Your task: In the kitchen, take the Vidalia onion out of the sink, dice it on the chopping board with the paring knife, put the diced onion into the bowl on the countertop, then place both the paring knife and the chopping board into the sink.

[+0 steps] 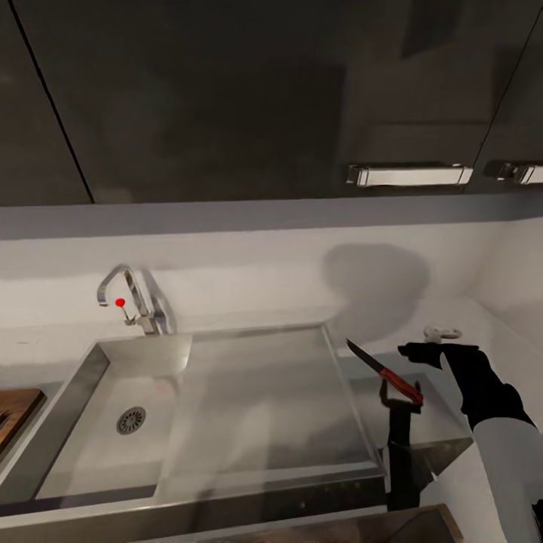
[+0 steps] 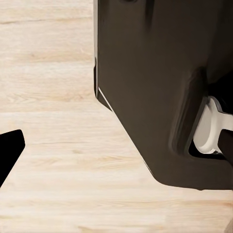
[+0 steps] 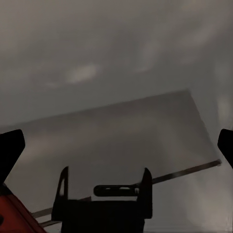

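The right gripper (image 1: 411,377) is open and empty near the red handle of the knife (image 1: 385,371), which lies unheld just beyond the right edge of the sink (image 1: 249,407). The dark blade points up and toward the drainboard. The knife looks light, stiff and slim, with a smooth handle that could twist in the jaws; the handle's middle seems the safest hold, clear of the sharp tip. Left of the drainboard is the basin with its round drain (image 1: 131,420), and behind it the faucet (image 1: 132,298). A corner of the board (image 1: 15,411) lies at the far left on the countertop (image 1: 467,320). I cannot tell whether the left gripper is open; its camera looks at pale wooden floor (image 2: 48,145).
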Robot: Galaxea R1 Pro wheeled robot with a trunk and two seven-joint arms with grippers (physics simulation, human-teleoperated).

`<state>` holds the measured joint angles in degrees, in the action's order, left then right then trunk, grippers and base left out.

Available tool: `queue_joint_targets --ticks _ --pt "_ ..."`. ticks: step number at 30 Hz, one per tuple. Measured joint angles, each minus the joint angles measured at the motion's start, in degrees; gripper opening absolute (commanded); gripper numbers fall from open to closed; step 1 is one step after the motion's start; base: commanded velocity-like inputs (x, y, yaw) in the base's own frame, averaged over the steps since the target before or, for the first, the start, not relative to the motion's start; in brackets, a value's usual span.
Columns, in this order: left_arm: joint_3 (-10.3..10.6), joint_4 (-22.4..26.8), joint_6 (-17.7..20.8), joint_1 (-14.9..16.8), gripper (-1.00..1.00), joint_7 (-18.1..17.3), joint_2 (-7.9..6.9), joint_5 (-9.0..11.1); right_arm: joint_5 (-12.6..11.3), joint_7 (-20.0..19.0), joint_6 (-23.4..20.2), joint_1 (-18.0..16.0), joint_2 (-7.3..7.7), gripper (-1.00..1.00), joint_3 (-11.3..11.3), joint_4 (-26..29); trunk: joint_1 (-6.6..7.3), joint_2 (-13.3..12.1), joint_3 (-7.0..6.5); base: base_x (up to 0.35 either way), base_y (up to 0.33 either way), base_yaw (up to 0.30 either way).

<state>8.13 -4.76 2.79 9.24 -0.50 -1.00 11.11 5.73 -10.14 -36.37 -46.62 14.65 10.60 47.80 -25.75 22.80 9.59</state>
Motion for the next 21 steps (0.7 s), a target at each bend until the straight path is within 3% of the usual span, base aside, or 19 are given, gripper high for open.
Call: queue_joint_targets --ticks 13,18,21 --pt "0.0 0.05 0.0 0.0 1.0 -0.01 0.1 -0.01 0.16 -1.05 1.36 0.01 0.13 1.0 -0.05 0.05 0.0 0.01 0.23 0.0 0.0 0.0" --pt "0.0 0.08 0.0 0.0 1.0 0.02 0.11 -0.02 0.6 -6.49 2.13 0.02 0.5 1.0 -2.06 0.24 0.0 0.01 0.23 0.0 0.0 0.0" --pt "-0.01 0.09 -0.01 0.0 1.0 0.0 0.11 -0.03 3.05 -10.28 2.23 0.02 0.65 1.0 -2.94 0.27 0.0 0.01 0.23 0.0 0.0 0.0"
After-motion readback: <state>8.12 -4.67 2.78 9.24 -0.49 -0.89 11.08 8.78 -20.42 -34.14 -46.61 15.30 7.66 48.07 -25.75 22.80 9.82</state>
